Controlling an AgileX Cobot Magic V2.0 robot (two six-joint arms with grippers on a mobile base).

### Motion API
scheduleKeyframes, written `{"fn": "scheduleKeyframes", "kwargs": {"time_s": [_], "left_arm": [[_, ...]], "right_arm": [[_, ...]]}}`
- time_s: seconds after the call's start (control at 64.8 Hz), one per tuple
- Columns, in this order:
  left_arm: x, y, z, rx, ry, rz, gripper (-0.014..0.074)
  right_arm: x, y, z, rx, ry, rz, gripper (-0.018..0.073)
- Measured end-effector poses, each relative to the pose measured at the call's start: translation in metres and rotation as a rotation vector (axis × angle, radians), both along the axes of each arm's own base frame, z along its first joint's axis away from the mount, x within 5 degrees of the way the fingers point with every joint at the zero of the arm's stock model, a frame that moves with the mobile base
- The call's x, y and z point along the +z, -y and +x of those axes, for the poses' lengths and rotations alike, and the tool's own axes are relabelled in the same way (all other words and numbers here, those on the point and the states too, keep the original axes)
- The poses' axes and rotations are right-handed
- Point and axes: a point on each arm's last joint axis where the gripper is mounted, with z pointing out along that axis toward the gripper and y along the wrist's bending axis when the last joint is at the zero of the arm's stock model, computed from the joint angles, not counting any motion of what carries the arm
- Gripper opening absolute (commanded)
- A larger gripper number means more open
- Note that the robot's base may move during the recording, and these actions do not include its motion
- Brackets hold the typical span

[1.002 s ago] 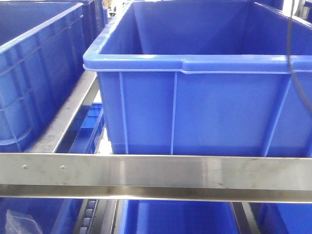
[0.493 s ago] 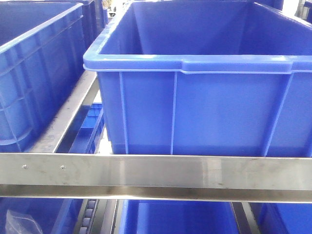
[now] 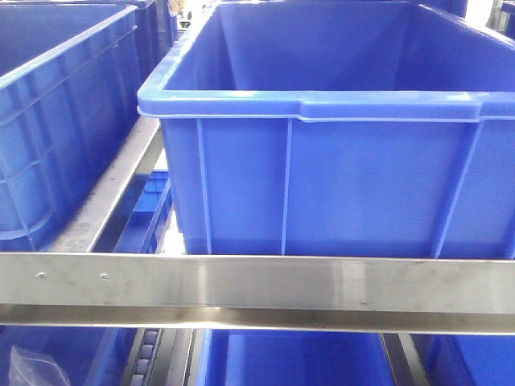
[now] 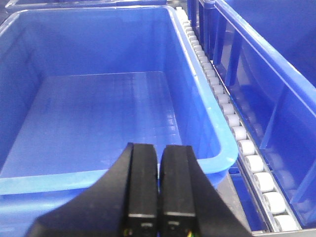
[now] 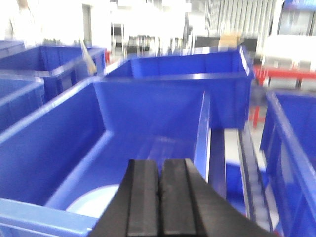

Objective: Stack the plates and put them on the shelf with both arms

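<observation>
Two grippers, left [image 4: 158, 190] and right [image 5: 159, 200], one plate [image 5: 94, 202], several blue bins [image 3: 338, 161]

Left gripper [image 4: 158, 185] fingers pressed together, pointing forward and level; right gripper [image 5: 159, 190] likewise, jaws closed, holding nothing.

Blue bins [image 3: 338, 161], steel rack rail [image 3: 257, 281], seemingly bright hall behind

A large blue bin [image 3: 338, 161] sits on a steel rack rail [image 3: 257, 291], beside another blue bin [image 3: 56, 121].
</observation>
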Motion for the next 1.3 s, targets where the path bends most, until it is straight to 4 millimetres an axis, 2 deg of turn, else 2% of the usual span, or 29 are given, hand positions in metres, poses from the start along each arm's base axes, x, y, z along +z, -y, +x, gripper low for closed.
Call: {"fn": "scheduleKeyframes", "kwargs": {"time_s": [0.386, 0.571, 0.756, 0.848, 1.002, 1.295], "left_arm": [[0.000, 0.000, 0.000, 0.000, 0.000, 0.000, 0.0082], [0.000, 0.000, 0.000, 0.000, -0.002, 0.000, 0.0082], [0.000, 0.000, 0.000, 0.000, -0.002, 0.000, 0.0082], [0.000, 0.000, 0.000, 0.000, -0.002, 0.000, 0.0082], [0.000, 0.000, 0.000, 0.000, -0.002, 0.000, 0.0082], [0.000, 0.000, 0.000, 0.000, -0.002, 0.000, 0.0082]], "right_arm": [[-0.008, 0.002, -0.008, -0.020, -0.023, -0.004, 0.0048], [-0.030, 0.005, -0.021, -0.132, -0.190, 0.020, 0.0047], [-0.059, 0.007, -0.012, -0.170, -0.288, 0.049, 0.0047], [-0.073, 0.007, -0.006, -0.160, -0.273, 0.052, 0.0047], [-0.109, 0.008, 0.004, -0.159, -0.256, 0.068, 0.0047], [-0.110, 0.009, 0.006, -0.164, -0.198, 0.075, 0.0047]]}}
